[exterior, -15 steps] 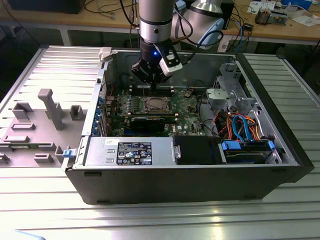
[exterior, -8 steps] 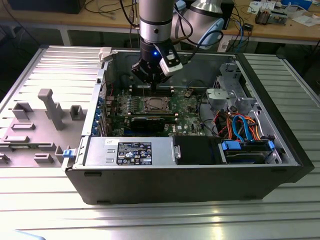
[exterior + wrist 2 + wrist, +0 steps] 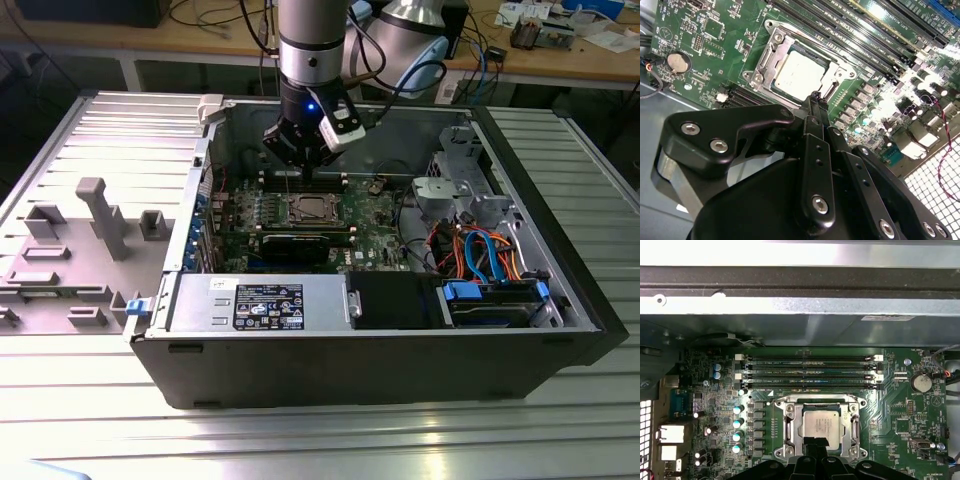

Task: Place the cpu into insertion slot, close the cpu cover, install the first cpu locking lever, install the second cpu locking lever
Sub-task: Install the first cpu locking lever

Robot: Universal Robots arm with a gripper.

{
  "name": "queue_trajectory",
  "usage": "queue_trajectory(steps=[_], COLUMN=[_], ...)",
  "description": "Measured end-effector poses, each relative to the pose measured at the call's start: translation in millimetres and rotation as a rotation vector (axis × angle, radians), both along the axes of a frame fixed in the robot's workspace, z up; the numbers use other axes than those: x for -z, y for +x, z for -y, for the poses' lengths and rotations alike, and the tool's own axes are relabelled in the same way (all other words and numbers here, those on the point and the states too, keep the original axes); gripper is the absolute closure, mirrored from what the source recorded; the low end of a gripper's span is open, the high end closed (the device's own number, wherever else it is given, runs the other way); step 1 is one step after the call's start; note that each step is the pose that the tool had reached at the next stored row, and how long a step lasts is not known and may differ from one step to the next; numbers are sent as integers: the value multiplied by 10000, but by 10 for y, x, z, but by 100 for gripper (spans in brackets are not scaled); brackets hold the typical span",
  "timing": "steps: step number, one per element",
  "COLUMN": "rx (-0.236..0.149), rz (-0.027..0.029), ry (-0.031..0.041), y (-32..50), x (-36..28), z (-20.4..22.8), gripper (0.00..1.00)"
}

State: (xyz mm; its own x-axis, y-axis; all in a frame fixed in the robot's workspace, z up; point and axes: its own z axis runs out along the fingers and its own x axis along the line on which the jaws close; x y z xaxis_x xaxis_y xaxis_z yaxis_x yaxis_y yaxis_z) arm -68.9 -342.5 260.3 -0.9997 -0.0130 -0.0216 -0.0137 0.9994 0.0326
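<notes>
Nearest the wrist cameras, the black gripper [image 3: 815, 98] points down at the board. Its jaws are pressed together with nothing visible between them. I judge they are shut to make one narrow tip, suited to pushing on small metal parts rather than carrying anything.

Just past the tip lies the cpu [image 3: 799, 75], a dull silver square, flat and level in the insertion slot [image 3: 856, 427]. It looks seated, not merely resting on top. The cpu cover [image 3: 775, 55], a thin silver frame, appears folded down around it, so the chip's top shows through the cut-out. I cannot tell whether either locking lever is hooked.

Around the socket spreads the green motherboard [image 3: 900, 410]. Beyond the socket run four long memory slots [image 3: 810, 372], side by side, and a coin cell battery [image 3: 921, 382] sits off to one side.

Farther still stands the grey wall of the computer case [image 3: 790, 305]. In the exterior view the arm hangs upright over the open case, so the gripper reaches the socket from above.
</notes>
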Motion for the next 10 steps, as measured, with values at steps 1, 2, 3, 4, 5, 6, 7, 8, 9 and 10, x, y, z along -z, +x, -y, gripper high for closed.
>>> queue_trajectory(steps=[1,2,3,4,5,6,7,8,9,10], rx=[-154,-257,-261,-264,-273,-291,-331,-369,-386,-385], rz=[-1,0,0,0,1,0,-1,0,-1,3], ry=[-1,-1,-1,-1,0,0,0,0,-2,-1], y=[-6,-23,-47,-65,-75,-85,-110,-126,-142,-187], x=[1,2,2,2,3,3,3,3,3,4], z=[0,0,0,0,0,0,0,0,0,0], gripper=[89,89,89,89,89,89,89,89,89,89])
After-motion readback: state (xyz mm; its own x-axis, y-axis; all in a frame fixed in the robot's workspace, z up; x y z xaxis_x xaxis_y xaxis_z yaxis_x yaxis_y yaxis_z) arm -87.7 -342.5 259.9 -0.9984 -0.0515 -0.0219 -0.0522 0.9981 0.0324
